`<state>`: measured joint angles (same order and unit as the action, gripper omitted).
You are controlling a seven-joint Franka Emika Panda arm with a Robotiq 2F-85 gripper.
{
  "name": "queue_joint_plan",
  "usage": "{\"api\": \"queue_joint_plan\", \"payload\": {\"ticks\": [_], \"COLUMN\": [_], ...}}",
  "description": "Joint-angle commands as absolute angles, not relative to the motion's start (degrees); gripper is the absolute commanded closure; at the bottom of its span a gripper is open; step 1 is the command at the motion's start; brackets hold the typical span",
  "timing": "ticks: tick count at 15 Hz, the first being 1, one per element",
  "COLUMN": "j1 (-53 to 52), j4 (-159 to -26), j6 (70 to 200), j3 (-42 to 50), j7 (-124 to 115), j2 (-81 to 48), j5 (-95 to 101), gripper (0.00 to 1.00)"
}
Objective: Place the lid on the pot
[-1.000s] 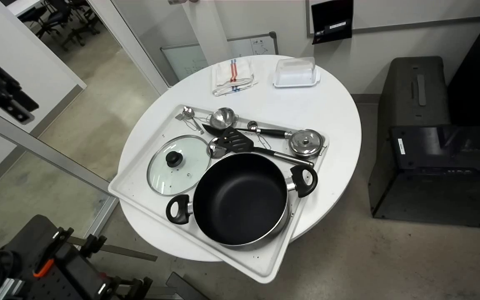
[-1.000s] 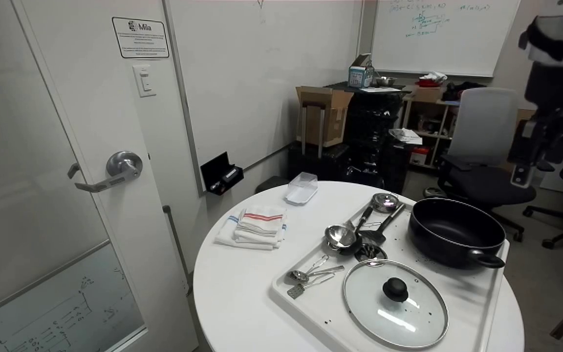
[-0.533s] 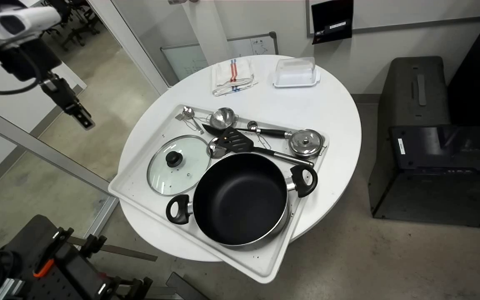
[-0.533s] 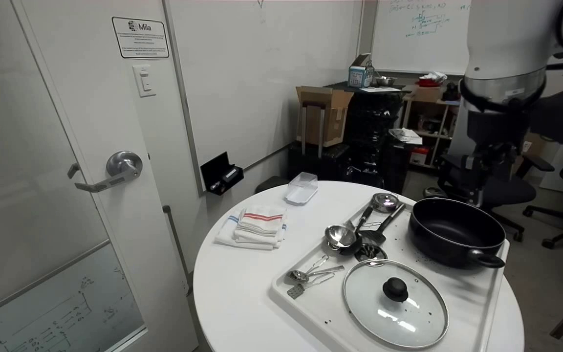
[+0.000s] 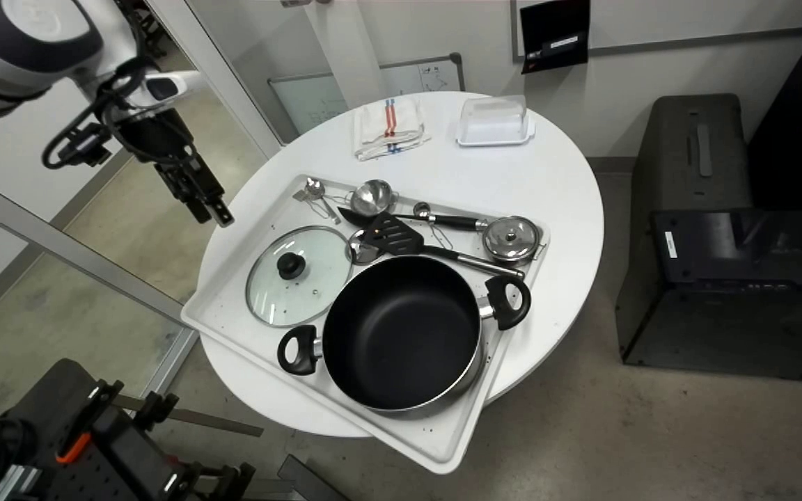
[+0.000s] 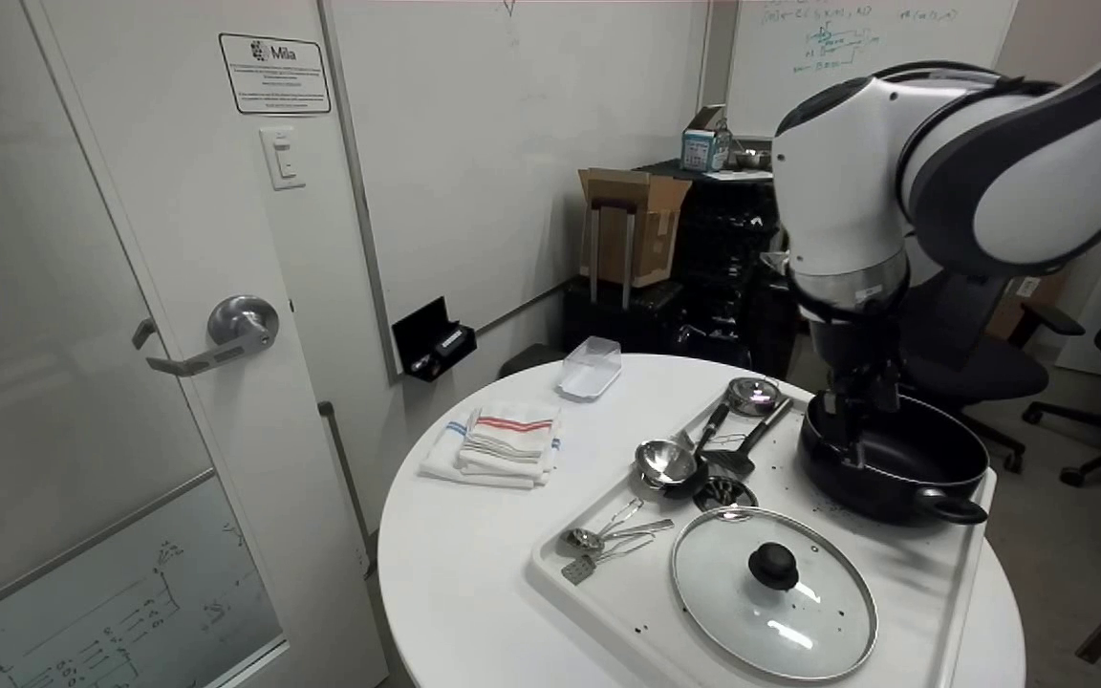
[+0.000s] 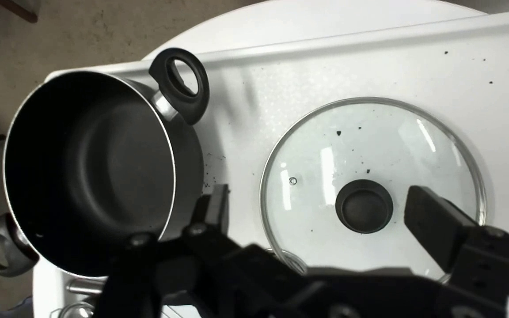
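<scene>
In an exterior view, a white rectangular tray point(image 5: 223, 306), overhanging a white round table's point(image 5: 555, 174) near edge, bears a clear round glass lid point(image 5: 303, 284) left of a round black metal pot point(image 5: 402, 334); folded white cloths point(image 5: 390, 126) lie by the far edge

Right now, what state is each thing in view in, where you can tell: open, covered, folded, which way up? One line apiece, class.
Gripper, open, holding nothing
Black pot, upright, uncovered, empty
Glass lid, off the pot, right way up
Small metal pot, covered
Bowl-shaped metal piece, open side up
White dish, covered
Slotted spatula, lying down
Striped cloths, folded
Cardboard box, open at the top
</scene>
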<state>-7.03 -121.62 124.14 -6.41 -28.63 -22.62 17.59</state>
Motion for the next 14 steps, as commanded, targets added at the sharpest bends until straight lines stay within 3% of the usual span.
{"api": "queue_joint_plan", "payload": {"ticks": [1, 14], "j1": [-11.7, -15.3], "j4": [-114.3, -100.6], "j6": [121.9, 124.9], "j3": [-3.4, -1.9], "j7": [-25.0, -11.2], "j2": [-30.3, -47.7], "j5": [21.3, 22.1], "gripper": [0.0, 0.0]}}
